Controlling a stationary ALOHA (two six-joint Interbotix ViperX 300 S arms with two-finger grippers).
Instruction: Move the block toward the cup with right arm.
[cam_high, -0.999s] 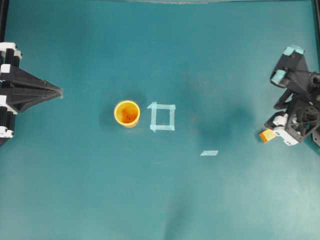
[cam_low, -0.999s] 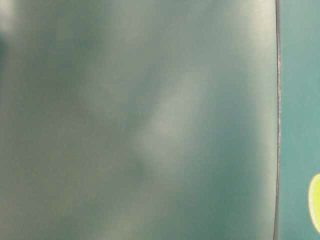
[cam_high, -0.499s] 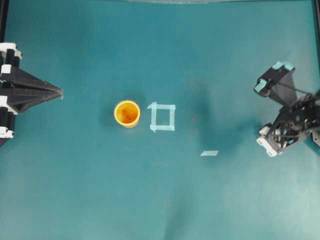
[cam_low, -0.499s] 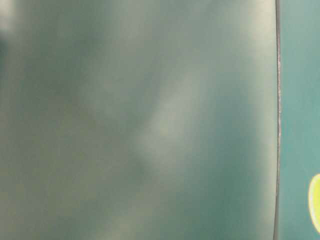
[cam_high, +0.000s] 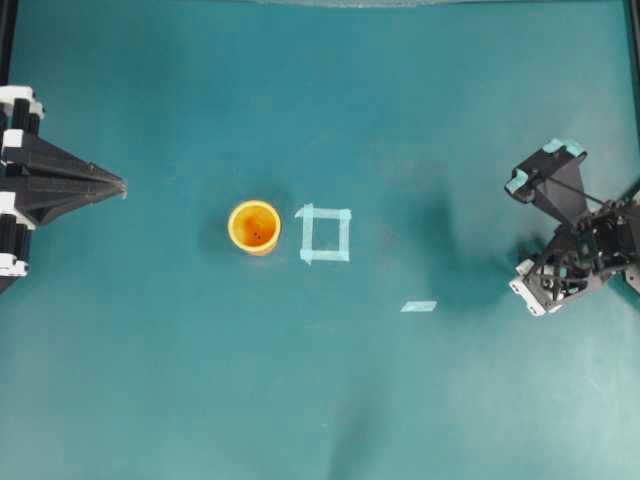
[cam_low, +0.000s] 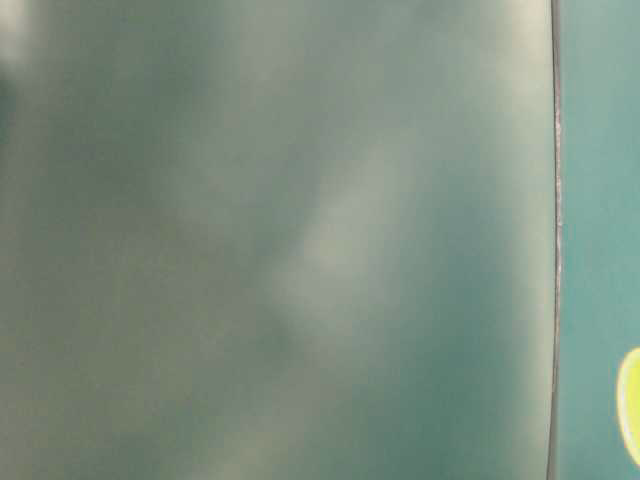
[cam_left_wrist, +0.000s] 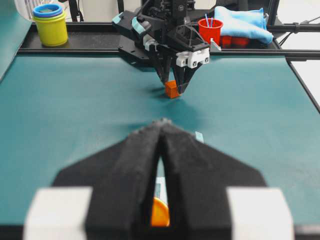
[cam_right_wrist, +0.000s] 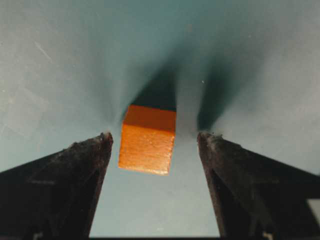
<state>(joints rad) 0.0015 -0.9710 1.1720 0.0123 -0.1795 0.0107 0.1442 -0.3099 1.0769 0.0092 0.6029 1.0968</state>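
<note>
The block (cam_right_wrist: 147, 139) sits on the tabletop (cam_right_wrist: 250, 60) between the right gripper (cam_right_wrist: 155, 142) fingers, spread apart, touching nothing. Looks light and rigid, so squeeze its flat opposite sides. The cup (cam_high: 254, 227) is well away; left gripper (cam_high: 118, 184) fingers together.

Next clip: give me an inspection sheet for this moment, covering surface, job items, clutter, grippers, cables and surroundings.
Surface: teal mat, flat, with a tape square and a tape strip.
Job items: cup upright, left of the square; block on the mat at the right edge, hidden from overhead.
Clutter: nothing seen on the mat.
Grippers: right gripper open, one finger either side of the block, not touching; left gripper shut, empty.
Cables: thin black line on the right arm.
Surroundings: stacked cups, red cup, blue cloth beyond the mat.
</note>
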